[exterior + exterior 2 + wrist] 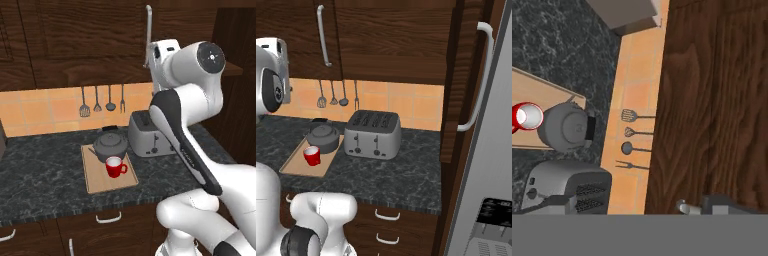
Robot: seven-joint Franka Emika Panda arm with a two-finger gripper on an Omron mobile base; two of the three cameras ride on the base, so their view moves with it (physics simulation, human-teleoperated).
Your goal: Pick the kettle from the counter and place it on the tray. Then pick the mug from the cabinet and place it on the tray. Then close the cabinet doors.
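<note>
kettle point(111, 145) and mug point(115, 167) on tray point(98, 182), cabinet doors point(386, 37) shut

Glossy red mug point(115, 167), wood tray point(102, 182)

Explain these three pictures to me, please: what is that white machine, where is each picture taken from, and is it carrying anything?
The white machine is a robot arm on a driving base in a simulated kitchen. Two pictures come from cameras on the base, behind the arm to its left and right. The third comes from a camera on its hand, looking down along the cabinet doors. On the black counter lies a wooden tray holding a grey kettle and a red mug. Beside it stands a silver toaster, with utensils hanging on the tiled wall. The doors look closed. The tool is open and carries nothing.
</note>
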